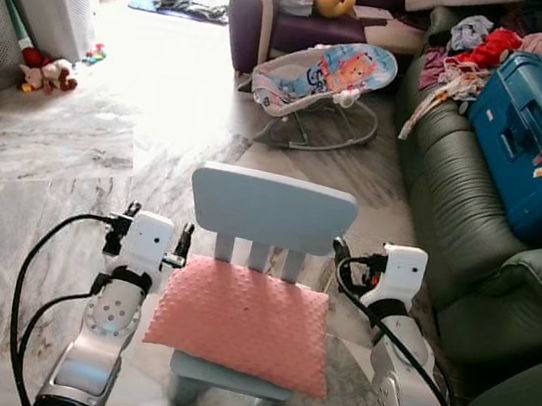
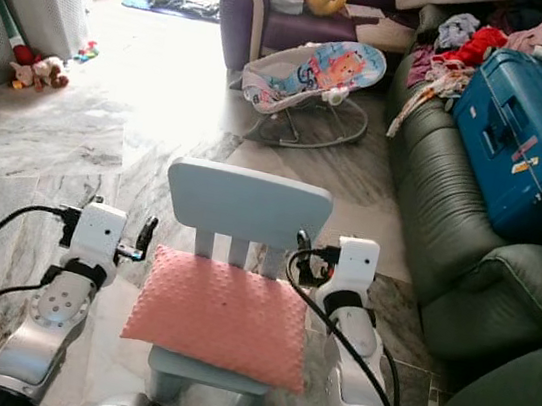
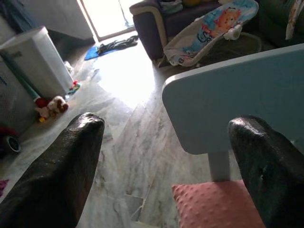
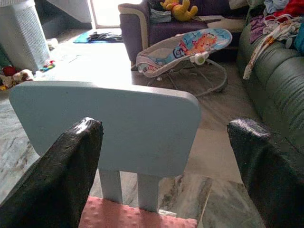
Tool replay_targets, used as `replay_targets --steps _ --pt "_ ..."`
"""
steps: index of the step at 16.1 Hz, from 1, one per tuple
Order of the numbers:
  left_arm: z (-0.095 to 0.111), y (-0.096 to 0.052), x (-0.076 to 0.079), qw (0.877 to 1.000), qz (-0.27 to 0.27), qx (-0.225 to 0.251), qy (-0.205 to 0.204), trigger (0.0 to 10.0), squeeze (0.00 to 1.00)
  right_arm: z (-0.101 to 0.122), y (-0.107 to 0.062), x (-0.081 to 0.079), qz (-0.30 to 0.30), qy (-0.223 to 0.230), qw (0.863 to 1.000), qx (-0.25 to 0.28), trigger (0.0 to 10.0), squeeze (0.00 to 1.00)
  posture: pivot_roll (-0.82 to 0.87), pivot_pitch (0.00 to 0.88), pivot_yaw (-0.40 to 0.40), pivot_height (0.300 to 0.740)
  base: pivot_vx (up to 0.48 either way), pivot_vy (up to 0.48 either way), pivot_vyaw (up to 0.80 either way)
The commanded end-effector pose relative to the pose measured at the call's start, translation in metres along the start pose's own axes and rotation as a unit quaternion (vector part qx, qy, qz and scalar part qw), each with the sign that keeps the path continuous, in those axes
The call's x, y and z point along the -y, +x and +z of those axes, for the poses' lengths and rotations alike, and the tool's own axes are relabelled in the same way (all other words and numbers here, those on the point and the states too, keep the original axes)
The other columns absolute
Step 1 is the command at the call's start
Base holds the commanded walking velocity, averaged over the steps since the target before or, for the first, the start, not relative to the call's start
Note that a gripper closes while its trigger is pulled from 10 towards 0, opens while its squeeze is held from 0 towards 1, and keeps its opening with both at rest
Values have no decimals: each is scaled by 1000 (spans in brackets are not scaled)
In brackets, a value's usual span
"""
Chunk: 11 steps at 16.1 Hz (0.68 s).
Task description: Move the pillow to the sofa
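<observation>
On the robot's left, the left gripper (image 1: 182, 242) is held level with the left edge of the pink pillow (image 1: 246, 323), beside it and apparently not touching; in the left wrist view its two black fingers (image 3: 61, 175) are spread wide, with nothing between them but floor, the chair back and a corner of the pillow. At the centre, the pillow lies flat on the seat of a small pale-blue child's chair (image 1: 272, 208), tilted slightly, its side edges overhanging the seat's sides. To the right of the pillow, the right gripper (image 1: 339, 256) is held near the pillow's upper right corner, and its fingers (image 4: 57, 175) are likewise seen parted and empty in the right wrist view. Further right, the dark green sofa (image 1: 472, 211) is seen, just beside the chair; much of its seat is taken up by a blue suitcase (image 1: 537, 140) and heaped clothes (image 1: 474, 50).

Nothing of the task is judged done yet: the pillow has not been gripped or lifted. Closing both grippers on it, raising it and carrying it rightward to a free part of the sofa are left.
</observation>
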<state>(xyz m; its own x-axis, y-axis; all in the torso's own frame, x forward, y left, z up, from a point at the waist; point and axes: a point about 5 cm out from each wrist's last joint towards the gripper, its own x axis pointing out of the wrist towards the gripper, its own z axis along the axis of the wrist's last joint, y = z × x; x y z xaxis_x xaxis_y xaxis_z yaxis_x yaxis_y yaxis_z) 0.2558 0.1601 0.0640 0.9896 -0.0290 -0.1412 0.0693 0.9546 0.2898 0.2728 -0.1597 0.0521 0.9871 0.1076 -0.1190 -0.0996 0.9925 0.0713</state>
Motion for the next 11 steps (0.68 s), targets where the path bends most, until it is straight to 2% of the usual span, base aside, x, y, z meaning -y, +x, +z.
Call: replay_targets --steps 1,4,11 --pt "-1 -1 0 1000 -4 -4 3 10000 0 5 0 1 0 0 1000 8 10000 0 49 0 -42 670 0 0 0" --pt "-1 -1 0 1000 -6 -3 5 10000 0 5 0 0 0 2 1000 9 10000 0 48 0 -39 642 0 0 0" --pt "4 0 -2 1000 1 11 13 10000 0 3 0 -1 0 4 1000 3 10000 0 48 0 -41 642 0 0 0"
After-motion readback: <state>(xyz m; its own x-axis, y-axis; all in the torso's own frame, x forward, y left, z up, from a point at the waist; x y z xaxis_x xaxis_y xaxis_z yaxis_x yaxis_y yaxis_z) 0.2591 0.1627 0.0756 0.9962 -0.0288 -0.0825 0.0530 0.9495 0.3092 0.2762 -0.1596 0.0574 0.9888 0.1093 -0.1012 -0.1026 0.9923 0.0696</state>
